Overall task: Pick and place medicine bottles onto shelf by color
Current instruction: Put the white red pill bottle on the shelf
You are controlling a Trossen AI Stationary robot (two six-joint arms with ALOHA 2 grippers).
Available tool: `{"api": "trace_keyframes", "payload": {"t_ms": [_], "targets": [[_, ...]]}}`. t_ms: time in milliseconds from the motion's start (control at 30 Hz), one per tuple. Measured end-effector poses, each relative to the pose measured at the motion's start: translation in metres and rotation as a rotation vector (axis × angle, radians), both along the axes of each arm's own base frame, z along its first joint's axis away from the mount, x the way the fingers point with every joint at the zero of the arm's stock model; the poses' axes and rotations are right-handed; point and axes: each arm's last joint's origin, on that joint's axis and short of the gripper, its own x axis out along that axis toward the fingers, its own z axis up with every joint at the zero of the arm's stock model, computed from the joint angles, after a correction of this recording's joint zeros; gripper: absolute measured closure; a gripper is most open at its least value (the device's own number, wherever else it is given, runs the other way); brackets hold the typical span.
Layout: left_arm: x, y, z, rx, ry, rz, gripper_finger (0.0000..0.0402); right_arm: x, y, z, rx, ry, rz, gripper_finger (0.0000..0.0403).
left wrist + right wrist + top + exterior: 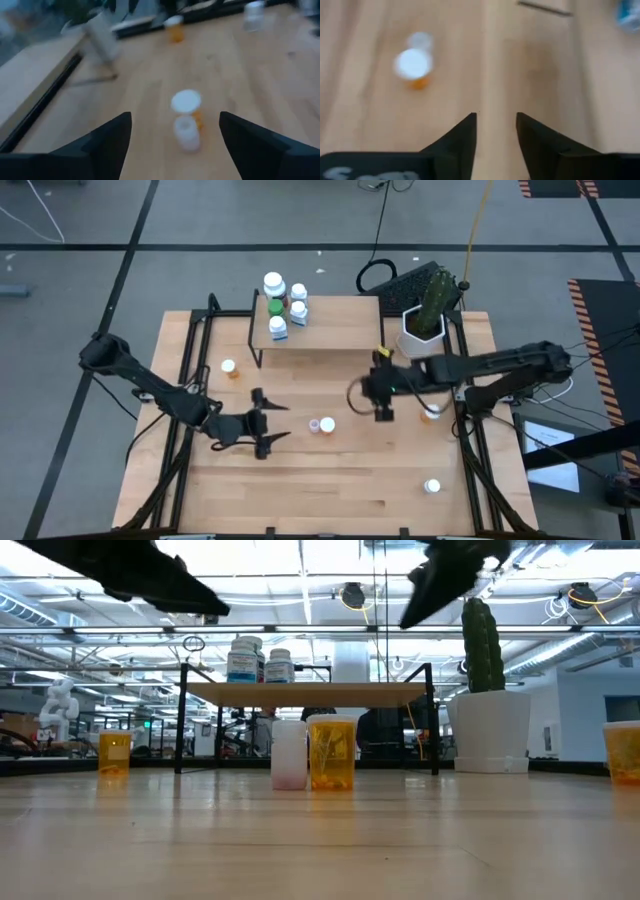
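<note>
A low light-wood shelf on thin black legs (330,330) stands at the far middle of the pale plank counter (330,480), carrying a cluster of white-capped medicine bottles (285,305) at its left end, one of them green. In front of the shelf, near the counter's centre, a white bottle (289,754) and an orange white-capped bottle (331,753) stand touching. Another orange bottle (229,367) sits just off the shelf's left front leg, a further one (432,412) lies to the shelf's right front beside the right arm, and a white-capped one (432,486) stands well forward near the counter's right edge. The left gripper (268,425) hangs above the counter left of the central pair, fingers spread wide and empty. The right gripper (383,402) hovers in front of the shelf's right end, fingers narrowly parted, holding nothing. A white hexagonal pot with a green cactus (425,320) stands beside the shelf's right end. Grey floor with cables surrounds the counter; ceiling strip lights fill the room behind.
</note>
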Motion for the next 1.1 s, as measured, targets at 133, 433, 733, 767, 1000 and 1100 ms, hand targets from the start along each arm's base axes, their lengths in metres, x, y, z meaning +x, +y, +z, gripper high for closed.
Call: {"api": "trace_keyframes", "payload": {"t_ms": [133, 433, 733, 767, 1000, 1100], "targets": [[-0.001, 0.001, -0.006, 0.058, -0.058, -0.054, 0.0104, -0.018, 0.021, -0.022, 0.058, 0.077, 0.016, 0.0225], [0.004, 0.012, -0.005, 0.088, -0.086, -0.023, 0.0102, -0.076, 0.041, -0.032, 0.149, 0.457, -0.288, 0.0174], [0.004, 0.013, -0.006, 0.067, -0.084, -0.01, 0.0107, -0.107, 0.057, -0.048, 0.254, 0.686, -0.383, 0.0141], [0.004, 0.013, -0.006, 0.068, -0.083, -0.01, 0.0107, -0.107, 0.059, -0.05, 0.281, 0.68, -0.398, 0.0137], [0.006, 0.02, -0.006, 0.039, -0.089, 0.028, 0.0107, -0.102, 0.072, -0.051, 0.545, 0.696, -0.506, 0.0134], [0.008, 0.024, -0.006, 0.04, -0.089, 0.046, 0.0107, -0.101, 0.081, -0.05, 0.665, 0.726, -0.525, 0.0141]]}}
